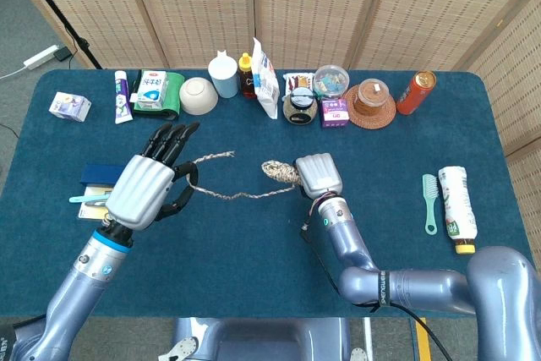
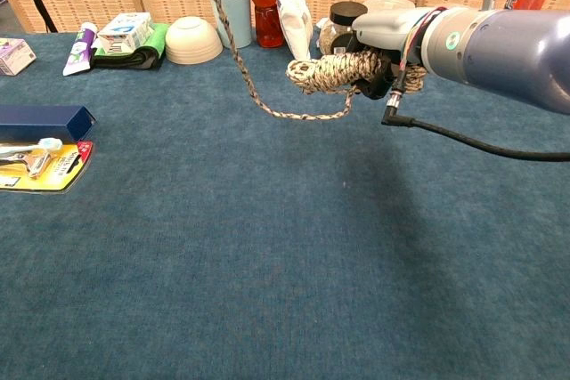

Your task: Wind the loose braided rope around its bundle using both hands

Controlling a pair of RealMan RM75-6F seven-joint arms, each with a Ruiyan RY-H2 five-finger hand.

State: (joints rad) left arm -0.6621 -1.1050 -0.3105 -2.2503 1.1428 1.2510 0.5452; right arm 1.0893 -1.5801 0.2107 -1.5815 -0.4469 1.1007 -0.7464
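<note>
Right hand (image 1: 317,177) grips the rope bundle (image 2: 334,72) mid-counter, held off the surface with its free end pointing toward the robot's left. Loose rope (image 1: 241,195) leaves the bundle, sags in a shallow loop and runs up to the left hand (image 1: 152,189), which pinches it near the frayed tail; other fingers spread forward. In the chest view the left hand is out of frame, only the strand climbs out the top edge.

Counter (image 1: 254,243): blue cloth, and the whole near half in front of both hands is bare, so open room there. A black cable (image 2: 481,141) trails from the right wrist across the surface.

Back edge is crowded: small box (image 1: 69,106), toothpaste tube (image 1: 122,96), carton on green cloth (image 1: 153,90), bowl (image 1: 198,95), pale cup (image 1: 224,74), sauce bottle (image 1: 246,75), white pouch (image 1: 265,79), jars (image 1: 330,80), red can (image 1: 415,92). The bundle sits near that row but apart from it.

Left edge: blue box (image 2: 43,121) and toothbrush pack (image 2: 37,166), just beside the left hand in the head view. Right edge: green brush (image 1: 430,203) and a lying bottle (image 1: 456,210), well apart from the right hand.
</note>
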